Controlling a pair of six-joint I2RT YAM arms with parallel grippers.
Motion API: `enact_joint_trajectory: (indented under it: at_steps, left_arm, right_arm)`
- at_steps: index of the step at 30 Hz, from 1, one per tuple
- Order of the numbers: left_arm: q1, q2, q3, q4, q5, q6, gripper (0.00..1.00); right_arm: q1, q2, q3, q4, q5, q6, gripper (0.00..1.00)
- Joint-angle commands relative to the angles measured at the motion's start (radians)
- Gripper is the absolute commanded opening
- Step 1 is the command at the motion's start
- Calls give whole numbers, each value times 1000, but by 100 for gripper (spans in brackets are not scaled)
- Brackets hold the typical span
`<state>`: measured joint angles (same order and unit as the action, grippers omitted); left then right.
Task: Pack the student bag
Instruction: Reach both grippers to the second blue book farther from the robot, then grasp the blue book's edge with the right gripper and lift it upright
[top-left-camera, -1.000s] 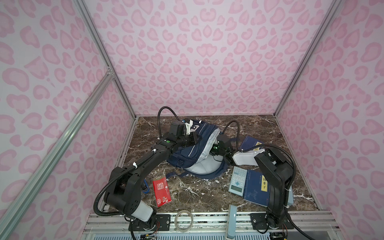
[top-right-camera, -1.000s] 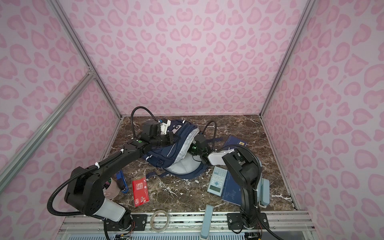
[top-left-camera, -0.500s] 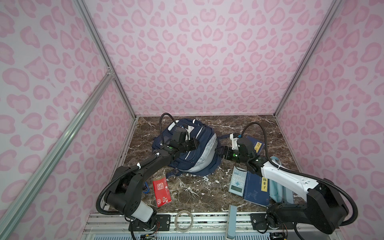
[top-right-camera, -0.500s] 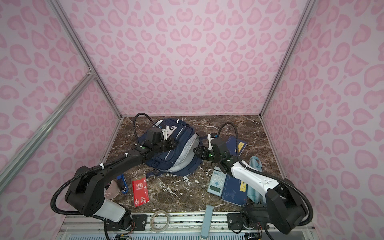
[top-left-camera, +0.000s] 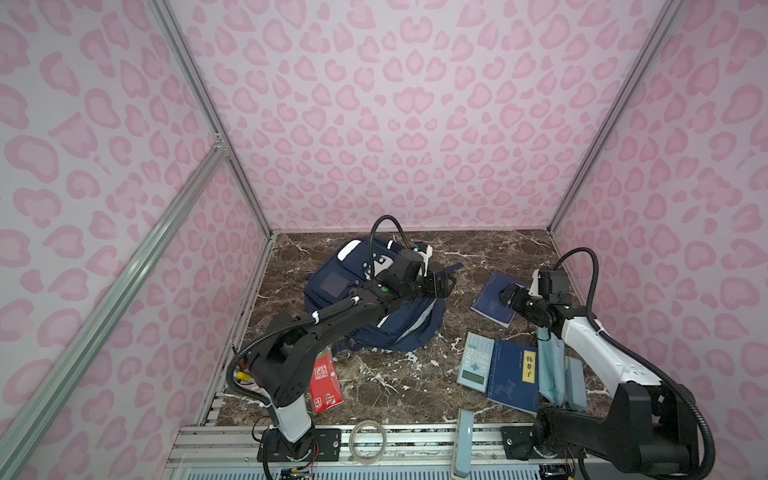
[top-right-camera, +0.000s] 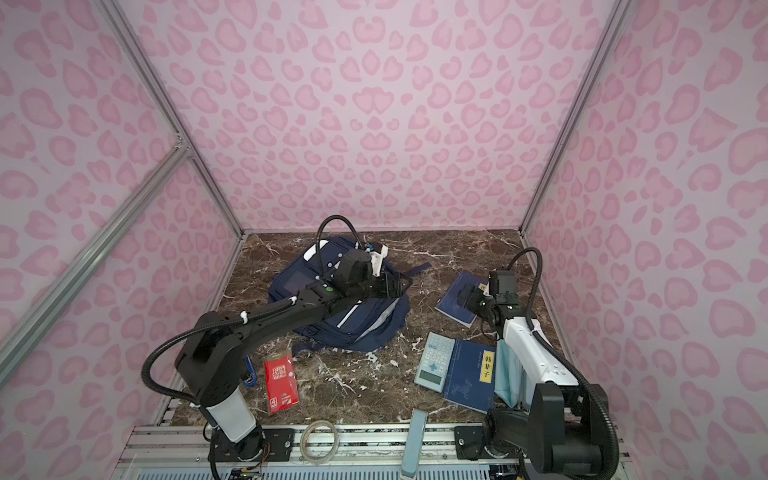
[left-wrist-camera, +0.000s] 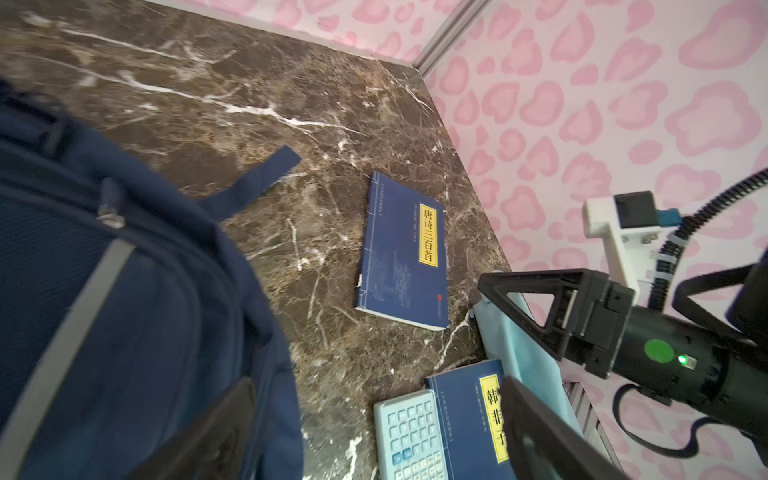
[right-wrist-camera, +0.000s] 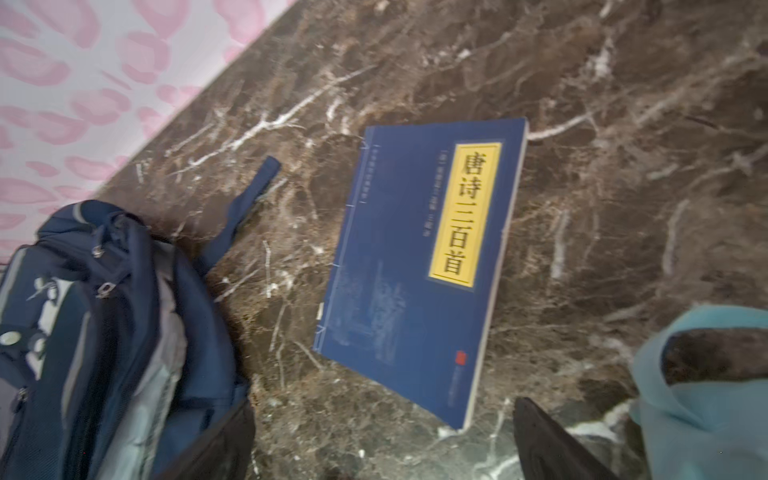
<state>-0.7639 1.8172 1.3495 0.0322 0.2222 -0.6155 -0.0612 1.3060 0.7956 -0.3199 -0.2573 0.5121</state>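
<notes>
Since a second ago the student bag (top-left-camera: 332, 286) has left both grips and slumped flat on the marble table (top-left-camera: 415, 382), left of centre toward the far side. The left gripper (top-left-camera: 444, 286) hangs over the bag's right edge, jaws spread and empty. The right gripper (top-left-camera: 505, 296) has pulled back rightward over the far blue book (top-left-camera: 490, 309), its jaws also spread wide, holding nothing.

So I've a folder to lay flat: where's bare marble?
The front middle, between the red packet and the calculator, in front of the student bag. Also the back right corner behind the far book. Crowded: right front, calculator, near book and teal cloth together.
</notes>
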Motion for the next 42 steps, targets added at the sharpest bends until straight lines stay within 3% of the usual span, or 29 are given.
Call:
enact_joint_trajectory:
  at_steps: [1, 9, 15, 23, 28, 35, 42]
  left_arm:
    - [-31, 103, 103, 13, 71, 29, 92]
    - [-68, 331, 291, -29, 86, 29, 82]
    - [-69, 494, 415, -19, 139, 7, 75]
    - [-68, 621, 520, -41, 146, -27, 75]
    - [-70, 666, 549, -37, 188, -50, 73]
    - [-69, 656, 536, -46, 177, -46, 73]
    - [-50, 574, 418, -5, 124, -74, 73]
  right_arm:
    - [-51, 75, 43, -47, 2, -43, 93]
    - [-72, 297, 118, 43, 16, 19, 74]
    - [-75, 394, 170, 60, 16, 29, 69]
    - [-75, 457, 170, 78, 16, 22, 64]
    - [-73, 466, 166, 87, 10, 4, 45]
    - [-71, 454, 155, 110, -12, -14, 2]
    - [-71, 363, 122, 128, -72, -22, 0]
